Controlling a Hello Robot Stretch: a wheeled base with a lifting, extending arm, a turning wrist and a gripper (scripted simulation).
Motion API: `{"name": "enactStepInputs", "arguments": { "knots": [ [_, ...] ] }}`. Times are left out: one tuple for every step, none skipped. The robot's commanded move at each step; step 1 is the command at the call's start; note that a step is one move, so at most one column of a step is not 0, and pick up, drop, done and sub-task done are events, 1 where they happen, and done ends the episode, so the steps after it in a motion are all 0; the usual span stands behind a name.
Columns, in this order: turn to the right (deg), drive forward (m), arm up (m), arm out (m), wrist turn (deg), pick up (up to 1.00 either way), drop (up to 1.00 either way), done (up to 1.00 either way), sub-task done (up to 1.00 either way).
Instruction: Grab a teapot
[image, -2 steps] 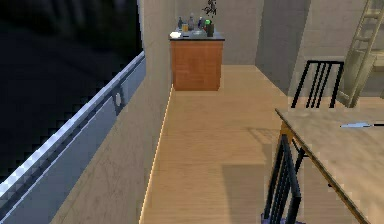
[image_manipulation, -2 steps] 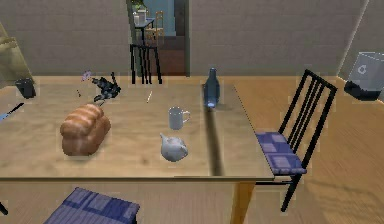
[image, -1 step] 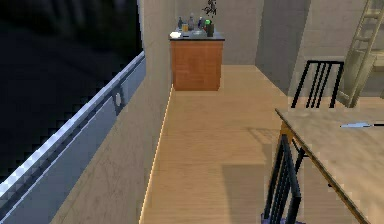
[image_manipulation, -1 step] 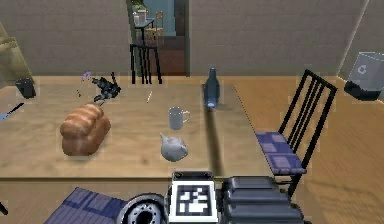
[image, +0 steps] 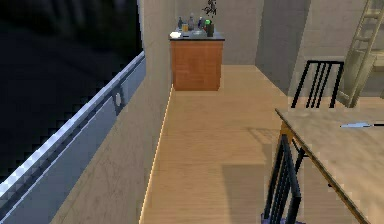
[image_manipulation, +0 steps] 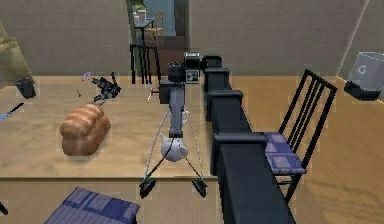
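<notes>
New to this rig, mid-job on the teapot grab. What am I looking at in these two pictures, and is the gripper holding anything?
It's a wheeled, one-armed robot. The forward view looks ahead down a hallway: a cabinet at the far end, a wooden table at the right. The arm side view looks out sideways: the dark arm reaches over a tabletop with a loaf of bread and a small dark thing. The gripper sits at the arm's end; whether it holds anything cannot be told.

Home dining area, wooden table (image_manipulation: 125, 128), bread loaf (image_manipulation: 85, 132), black chair (image_manipulation: 306, 108)
</notes>
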Motion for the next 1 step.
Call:
{"name": "enactStepInputs", "arguments": {
  "knots": [
    [0.0, 0.00, 0.00, 0.00, 45.0, 0.00, 0.00, 0.00, 0.00]
  ]
}}
